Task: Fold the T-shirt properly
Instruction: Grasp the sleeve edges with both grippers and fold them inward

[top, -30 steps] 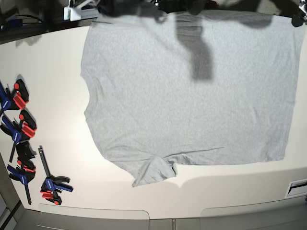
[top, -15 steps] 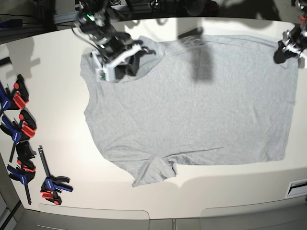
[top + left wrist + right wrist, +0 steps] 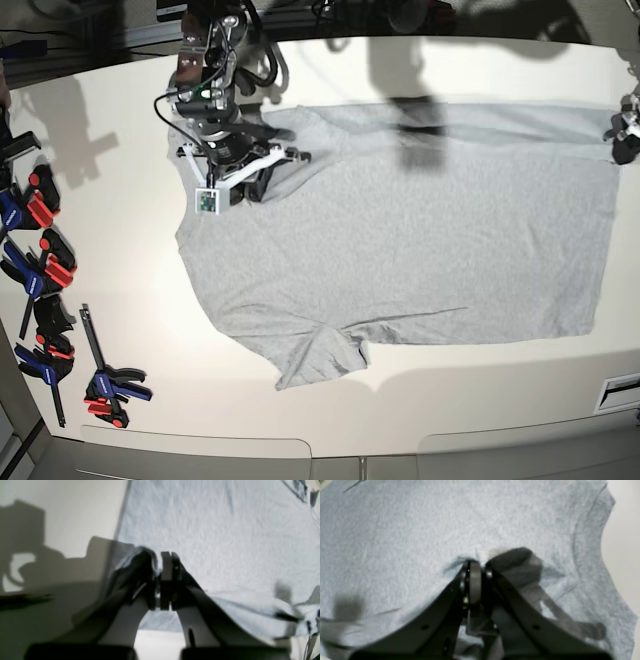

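Observation:
The light grey T-shirt (image 3: 420, 240) lies spread on the white table (image 3: 100, 150), with one sleeve curled at its near edge (image 3: 320, 360). My right gripper (image 3: 258, 183) is shut on a puckered bit of the shirt near its far left shoulder. In the right wrist view the fabric (image 3: 395, 530) bunches at the closed tips (image 3: 477, 563). At the shirt's far right corner my left gripper (image 3: 622, 138) is also shut on cloth. In the left wrist view the cloth (image 3: 225, 530) drapes over one finger beside the tips (image 3: 161, 560).
Several blue and red clamps (image 3: 40, 270) lie along the table's left edge, with one more (image 3: 105, 385) near the front left. A white slotted piece (image 3: 620, 392) sits at the front right edge. Dark equipment and cables line the far side.
Both grippers came into view from the far edge and moved toward the front, still shut on the shirt. The shirt's far edge came with them, away from the table's back.

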You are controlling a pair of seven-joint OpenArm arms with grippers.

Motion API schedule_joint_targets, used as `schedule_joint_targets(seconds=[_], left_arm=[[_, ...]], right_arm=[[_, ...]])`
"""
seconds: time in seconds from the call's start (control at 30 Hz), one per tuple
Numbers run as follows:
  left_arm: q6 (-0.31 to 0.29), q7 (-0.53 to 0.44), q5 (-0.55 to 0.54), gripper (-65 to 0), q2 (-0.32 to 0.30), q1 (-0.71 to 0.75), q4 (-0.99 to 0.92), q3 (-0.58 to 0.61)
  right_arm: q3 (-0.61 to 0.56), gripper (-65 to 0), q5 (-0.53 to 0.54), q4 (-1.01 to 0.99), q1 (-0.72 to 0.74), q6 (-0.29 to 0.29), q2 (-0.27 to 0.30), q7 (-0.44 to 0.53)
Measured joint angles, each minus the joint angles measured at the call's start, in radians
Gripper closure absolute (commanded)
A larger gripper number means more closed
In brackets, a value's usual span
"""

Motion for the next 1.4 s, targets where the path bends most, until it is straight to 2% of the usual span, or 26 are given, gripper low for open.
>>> schedule_joint_targets(seconds=[0.23,0.27,0.33,0.37,0.4,0.47,0.53,0.6,0.63,0.67,0.7,0.73,0.77,0.87,0.97,1.03,1.1,1.17,1.23,1.33,1.4], left_arm=[[0.000,-0.002,-0.001,0.0,0.006,0.000,0.000,0.004],[0.000,-0.001,-0.001,-4.7,0.009,0.000,0.000,0.011],[0.000,-0.005,0.001,-22.8,0.012,0.001,0.000,0.022],[0.000,-0.018,0.004,-26.3,0.012,0.000,0.000,0.024],[0.000,-0.024,0.003,-26.5,0.011,0.000,0.000,0.024],[0.000,-0.024,0.003,-25.8,0.005,0.000,0.000,0.024],[0.000,-0.023,0.003,-22.1,-0.007,0.001,0.000,0.024],[-0.020,0.010,-0.005,-12.7,-0.020,0.000,0.005,0.024],[-0.056,0.018,-0.007,-4.4,-0.024,0.009,0.020,0.023],[-0.094,0.028,-0.025,0.0,-0.026,0.026,0.046,0.021],[-0.107,0.029,-0.039,0.0,-0.027,0.046,0.074,0.021],[-0.108,0.029,-0.039,0.0,-0.027,0.066,0.098,0.023],[-0.108,0.027,-0.021,0.0,-0.026,0.085,0.121,0.026],[-0.108,-0.043,0.171,0.0,0.005,0.111,0.145,0.055],[-0.098,-0.176,0.338,0.0,0.028,0.113,0.142,0.135],[0.034,-0.264,0.441,0.0,0.029,0.106,0.144,0.214],[0.133,-0.324,0.532,0.0,0.026,0.090,0.145,0.276],[0.177,-0.343,0.576,0.0,0.016,0.085,0.144,0.325],[0.184,-0.345,0.578,0.0,0.018,0.086,0.136,0.360],[0.184,-0.348,0.557,0.0,0.018,0.098,0.118,0.366],[0.181,-0.358,0.544,0.0,0.016,0.124,0.118,0.362]], right_arm=[[0.000,0.0,0.000,0.000,0.000,-0.012,-0.001,0.004],[0.000,-5.0,0.000,0.000,0.000,-0.012,0.000,0.005],[0.000,-29.5,0.001,0.000,0.000,-0.003,0.000,0.005],[0.000,-37.5,-0.002,0.000,0.000,-0.003,-0.001,0.005],[0.000,-38.9,-0.003,0.000,0.000,-0.003,0.000,0.010],[0.000,-38.7,-0.003,0.000,0.000,-0.003,-0.001,0.048],[0.000,-37.8,-0.004,0.005,0.011,-0.001,0.000,0.041],[0.000,-32.5,-0.004,0.052,0.010,0.000,-0.001,0.009],[0.000,-27.7,-0.005,0.088,0.009,0.003,-0.001,-0.010],[0.000,-19.9,-0.015,0.128,0.003,0.005,-0.001,-0.023],[0.000,-8.5,-0.037,0.167,-0.006,0.009,-0.001,-0.035],[0.000,0.0,-0.062,0.198,-0.026,0.011,-0.001,-0.043],[0.000,0.0,-0.092,0.219,-0.051,0.013,-0.001,-0.036],[0.000,0.0,-0.161,0.207,-0.132,0.015,0.001,-0.031],[0.000,0.0,-0.214,0.138,-0.136,-0.003,0.001,-0.034],[0.000,0.0,-0.229,0.085,-0.122,-0.022,0.002,-0.017],[0.000,0.0,-0.227,0.018,-0.110,-0.030,0.006,-0.020],[0.000,0.0,-0.226,-0.046,-0.105,-0.030,0.016,-0.028],[0.000,0.0,-0.224,-0.091,-0.091,-0.026,0.032,-0.025],[-0.002,0.0,-0.176,-0.144,-0.090,0.012,0.070,-0.027],[-0.002,0.0,-0.124,-0.143,-0.136,0.013,0.103,0.022]])
